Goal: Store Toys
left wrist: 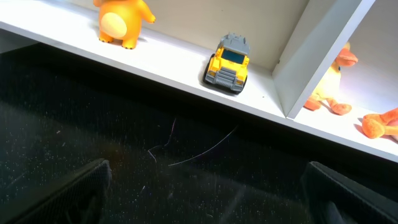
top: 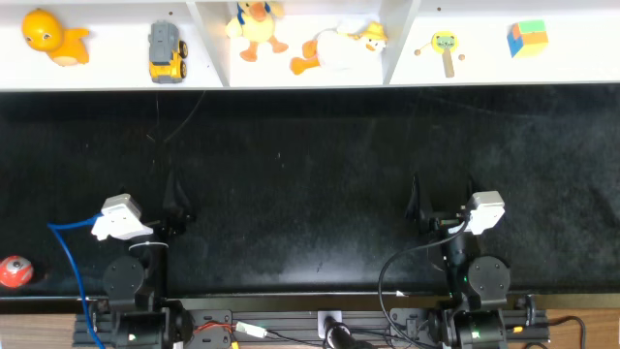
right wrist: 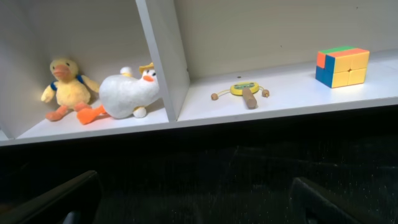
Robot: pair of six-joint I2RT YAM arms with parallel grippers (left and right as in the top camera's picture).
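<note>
White shelf [top: 291, 81] along the top of the overhead frame holds every toy I can make out: orange duck [top: 53, 37] and yellow truck [top: 167, 51] at upper left, yellow plush duck [top: 256, 24] and white plush goose [top: 334, 48] in the centre, rattle [top: 446, 47] and cube [top: 527, 39] at upper right. The left gripper [left wrist: 205, 199] and right gripper [right wrist: 193, 199] both stand wide and empty over the black mat [top: 310, 165]. A red round thing [top: 15, 272] sits at the lower left edge. If it is a toy, I reckon reaching for it could snag the blue cable [top: 73, 228] near it.
</note>
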